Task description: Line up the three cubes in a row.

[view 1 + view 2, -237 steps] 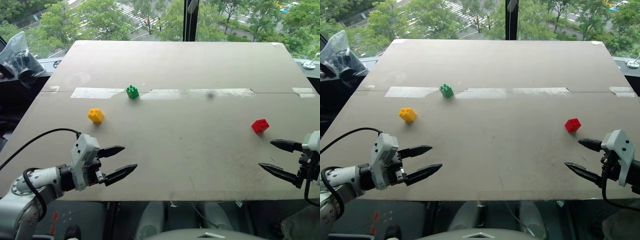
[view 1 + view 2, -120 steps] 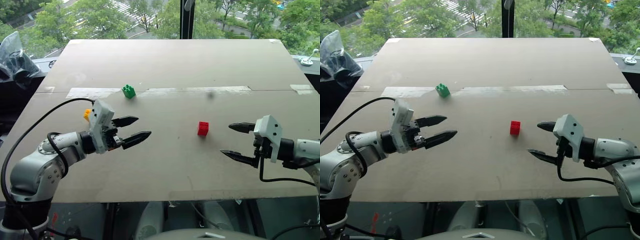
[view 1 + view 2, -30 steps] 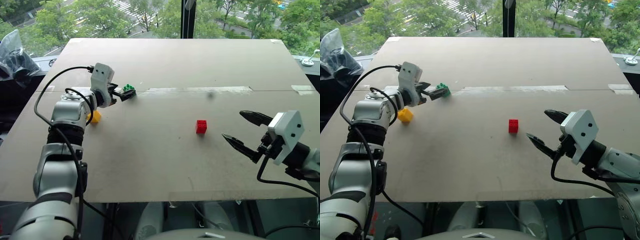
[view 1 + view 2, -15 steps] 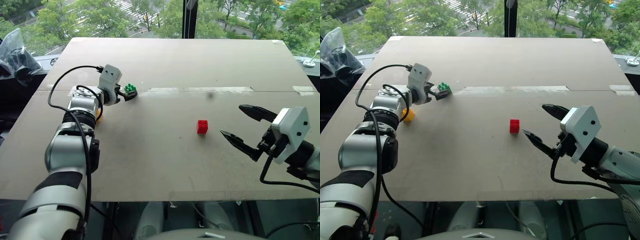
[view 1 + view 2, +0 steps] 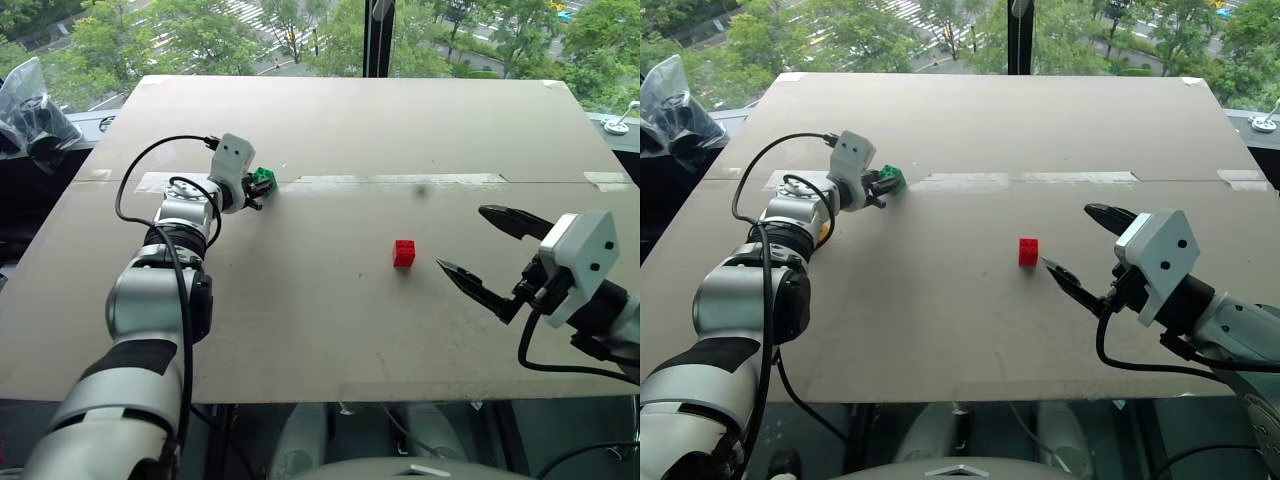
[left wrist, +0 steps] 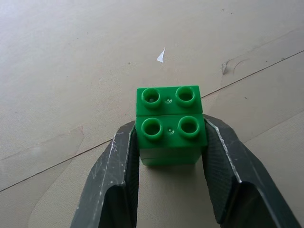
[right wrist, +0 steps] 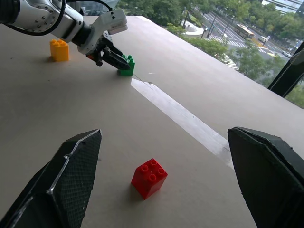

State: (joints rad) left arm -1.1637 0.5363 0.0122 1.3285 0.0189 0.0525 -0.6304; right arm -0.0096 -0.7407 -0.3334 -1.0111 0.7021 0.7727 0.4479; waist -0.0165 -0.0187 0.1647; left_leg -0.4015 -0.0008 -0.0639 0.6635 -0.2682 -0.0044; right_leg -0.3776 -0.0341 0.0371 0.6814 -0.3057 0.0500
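Worktop (image 5: 330,330): flat tan board with a pale tape strip (image 5: 400,182) running across it, set before a window.

Green brick (image 6: 170,124): studded, four studs up, sitting on the worktop at the left end of the tape strip. Clamped between the two black fingers (image 6: 118,175) of the left tool (image 5: 254,190); one finger presses each side face, as the left wrist view shows.

Left tool: closed on the green brick, arm stretched forward over the left part of the worktop.

Yellow brick (image 7: 59,49): studded, resting on the worktop near the green brick, on the robot's side of the tape strip; in the head views it is mostly hidden behind the left arm.

Red brick (image 5: 404,253): studded, standing alone near the middle of the worktop, well apart from the other two bricks.

Right tool (image 5: 485,255): fingers spread wide apart, nothing between them; hovering just to the right of the red brick, not touching it.

Containers: a clear plastic bag (image 5: 35,105) with dark contents lies off the worktop's far left edge; contents cannot be identified.
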